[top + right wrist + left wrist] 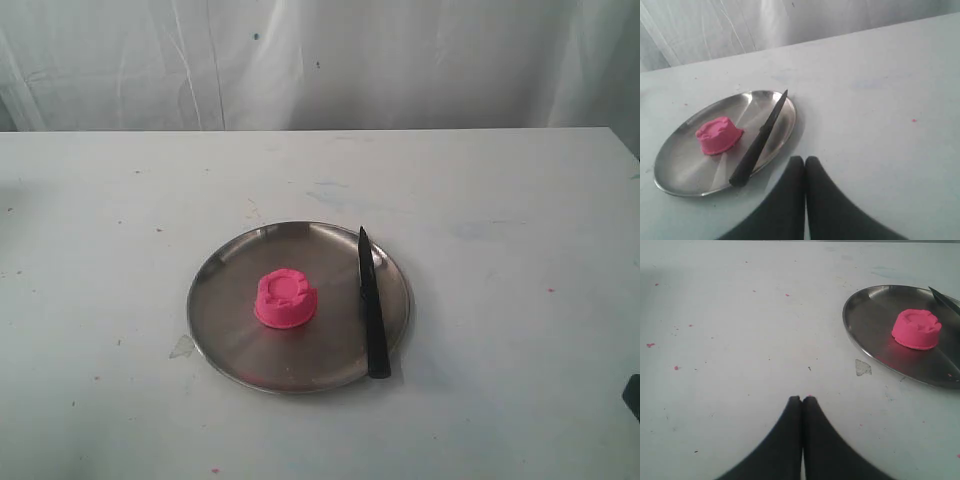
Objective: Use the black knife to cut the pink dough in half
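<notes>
The pink dough (286, 298) is one round lump with a ridged top, sitting near the middle of a steel plate (225, 268). The black knife (371, 312) lies along the plate's right side, tip pointing away, handle end over the near rim. From the left wrist, the dough (916, 329) and plate (867, 315) lie well off to one side of my left gripper (802, 399), which is shut and empty above bare table. My right gripper (804, 160) is shut and empty too, above the table well off to the right of the knife (760, 140) handle end, with the dough (718, 135) beyond it.
The white table (500, 200) carries small pink crumbs and smudges. A white cloth backdrop (320, 60) hangs behind the far edge. A small clear scrap (181, 347) lies by the plate's left rim. A dark arm part (632, 395) shows at the right edge.
</notes>
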### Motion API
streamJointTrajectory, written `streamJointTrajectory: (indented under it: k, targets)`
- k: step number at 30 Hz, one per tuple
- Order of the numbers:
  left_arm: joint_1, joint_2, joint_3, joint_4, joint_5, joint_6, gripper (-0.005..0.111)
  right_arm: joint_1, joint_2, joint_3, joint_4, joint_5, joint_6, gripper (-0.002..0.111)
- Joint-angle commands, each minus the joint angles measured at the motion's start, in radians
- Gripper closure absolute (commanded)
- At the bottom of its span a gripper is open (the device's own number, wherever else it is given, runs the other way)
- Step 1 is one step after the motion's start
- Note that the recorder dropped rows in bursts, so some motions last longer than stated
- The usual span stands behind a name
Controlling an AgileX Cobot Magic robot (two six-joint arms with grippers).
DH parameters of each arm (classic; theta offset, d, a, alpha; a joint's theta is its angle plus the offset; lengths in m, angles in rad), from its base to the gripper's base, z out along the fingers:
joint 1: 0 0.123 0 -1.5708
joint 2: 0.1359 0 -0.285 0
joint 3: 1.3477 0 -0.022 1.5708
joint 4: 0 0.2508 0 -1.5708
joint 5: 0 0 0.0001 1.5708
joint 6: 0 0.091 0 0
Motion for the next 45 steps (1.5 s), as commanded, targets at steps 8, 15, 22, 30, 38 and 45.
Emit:
streamJointTrajectory:
  k: [8, 15, 22, 30, 38, 45]
  targets:
    - [0.003, -0.003, 0.001, -0.006, 0.004, -0.002, 0.107, -0.004, -0.005, 0.005, 0.339, -0.234, 0.085, 0.108]
    - [0.047, -0.003, 0.001, -0.005, 0.004, -0.002, 0.107, -0.004, -0.005, 0.005, 0.421, -0.284, 0.29, 0.108]
    - [0.081, -0.003, 0.001, -0.005, 0.004, -0.002, 0.107, -0.004, -0.005, 0.005, 0.421, -0.217, 0.292, 0.108]
    - [0.081, -0.003, 0.001, -0.005, 0.004, -0.002, 0.107, 0.029, -0.005, -0.089, 0.439, -0.109, 0.121, 0.108]
    - [0.081, -0.003, 0.001, -0.005, 0.004, -0.002, 0.107, 0.06, 0.167, -0.405, 0.429, 0.182, -0.163, 0.108]
    - [0.081, -0.003, 0.001, -0.005, 0.004, -0.002, 0.107, 0.06, 0.488, -0.639, 0.406, 0.333, -0.373, 0.108]
